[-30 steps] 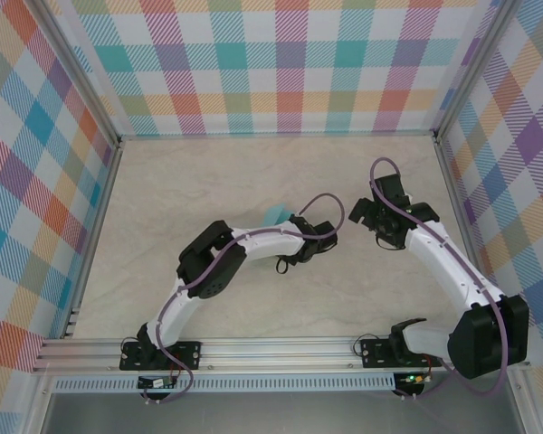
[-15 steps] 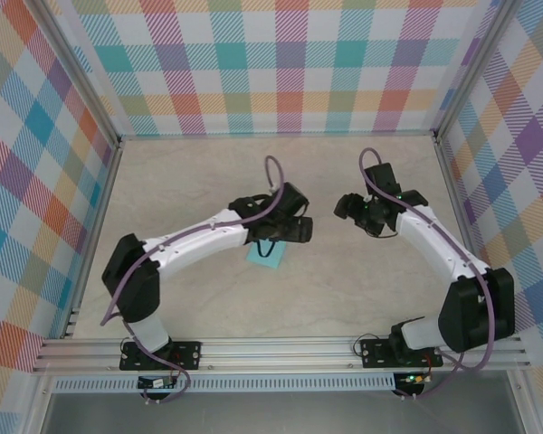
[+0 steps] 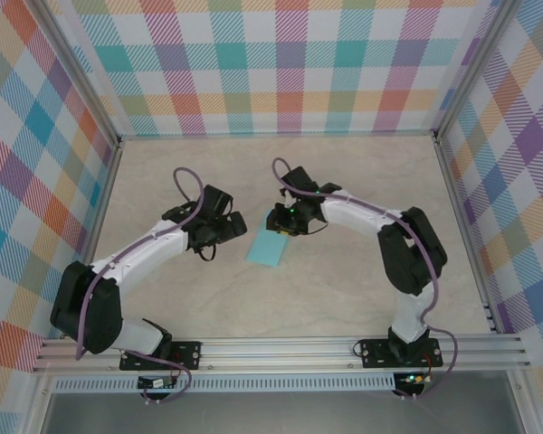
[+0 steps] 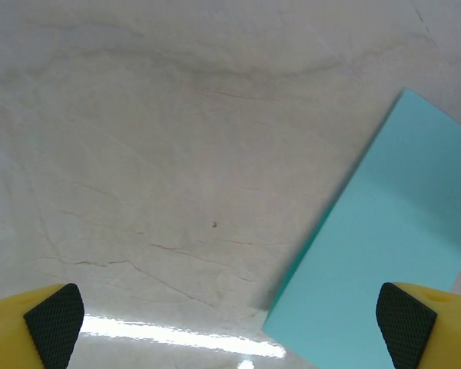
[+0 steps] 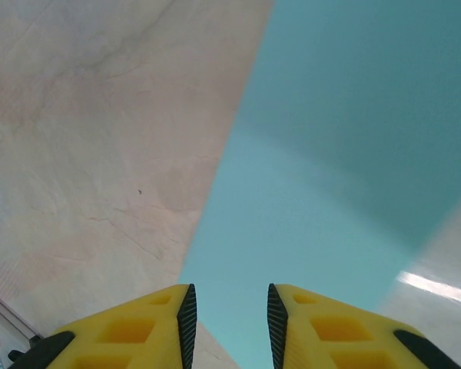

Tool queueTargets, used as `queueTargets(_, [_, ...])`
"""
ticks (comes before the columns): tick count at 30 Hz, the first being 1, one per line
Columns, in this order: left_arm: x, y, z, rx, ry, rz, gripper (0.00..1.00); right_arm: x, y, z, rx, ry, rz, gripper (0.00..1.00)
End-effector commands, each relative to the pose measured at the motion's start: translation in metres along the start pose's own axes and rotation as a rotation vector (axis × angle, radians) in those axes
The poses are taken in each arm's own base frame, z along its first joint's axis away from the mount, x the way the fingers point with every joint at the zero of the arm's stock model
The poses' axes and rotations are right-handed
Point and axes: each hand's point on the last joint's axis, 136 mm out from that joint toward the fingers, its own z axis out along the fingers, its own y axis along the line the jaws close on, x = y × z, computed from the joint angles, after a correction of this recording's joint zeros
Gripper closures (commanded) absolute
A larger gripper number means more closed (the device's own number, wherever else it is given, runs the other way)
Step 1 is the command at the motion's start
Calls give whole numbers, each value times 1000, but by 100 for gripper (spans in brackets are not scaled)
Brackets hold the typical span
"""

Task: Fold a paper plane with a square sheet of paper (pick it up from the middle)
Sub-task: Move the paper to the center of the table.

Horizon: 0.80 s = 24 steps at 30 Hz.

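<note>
On the left of the pale marbled table (image 3: 344, 289), the white left arm (image 3: 154, 249) is stretched towards the middle. The left jaws are spread as wide as they go, and nothing is held between them. In the left wrist view their yellow fingers with black pads (image 4: 54, 327) are seen at the two lower corners, over bare table on the left and a turquoise sheet on the right. Just right of them, near the table's middle, this thin matte turquoise paper sheet (image 3: 268, 249) (image 4: 384, 261) (image 5: 315, 192) is laid flat, folded into a narrow rectangle and set at a slant. Over its far end the right jaws are set close together, with a slim gap left; nothing is seen clamped between the yellow fingers (image 5: 138, 330).
</note>
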Motion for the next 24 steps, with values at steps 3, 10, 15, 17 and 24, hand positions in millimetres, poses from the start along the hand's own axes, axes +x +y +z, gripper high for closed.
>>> queueTargets(3, [1, 18, 2, -1, 20, -109, 0, 3, 31, 34, -48, 74, -24, 70])
queueTargets(10, [5, 18, 10, 11, 56, -127, 0, 28, 20, 69, -25, 181, -27, 70])
queueTargets(15, [4, 15, 13, 24, 63, -137, 0, 44, 6, 76, 3, 219, -42, 71])
queueTargets(17, [5, 12, 12, 36, 66, -138, 0, 52, 0, 75, 8, 245, -89, 72])
queueTargets(24, [9, 7, 12, 76, 84, -132, 0, 88, -42, 57, 86, 361, -339, 73])
